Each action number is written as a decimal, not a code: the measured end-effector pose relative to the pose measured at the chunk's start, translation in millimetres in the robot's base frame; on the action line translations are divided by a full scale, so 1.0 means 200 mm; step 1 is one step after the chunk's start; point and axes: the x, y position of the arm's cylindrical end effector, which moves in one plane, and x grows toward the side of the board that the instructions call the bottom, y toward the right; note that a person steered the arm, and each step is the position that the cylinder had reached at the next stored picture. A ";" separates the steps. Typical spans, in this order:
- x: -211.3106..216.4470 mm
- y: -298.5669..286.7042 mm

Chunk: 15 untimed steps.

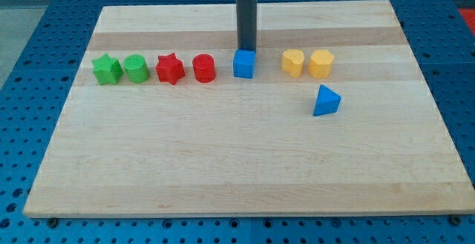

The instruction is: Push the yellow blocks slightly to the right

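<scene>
Two yellow blocks stand side by side right of centre near the view's top: a yellow rounded block [293, 62] and a yellow hexagonal block [321, 64], almost touching. My tip [246, 50] is at the top edge of the blue cube [243, 64], just behind it. The tip is to the left of the yellow blocks, with a gap of about the blue cube's width between.
A row to the left holds a green star [107, 70], a green cylinder [136, 69], a red star [170, 69] and a red cylinder [204, 68]. A blue triangular block [326, 101] lies below the yellow hexagonal block. The wooden board [237, 162] lies on a blue perforated table.
</scene>
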 end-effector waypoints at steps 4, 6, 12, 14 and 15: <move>0.02 0.22; 0.06 0.27; 0.14 0.11; 0.14 0.10; 0.14 0.10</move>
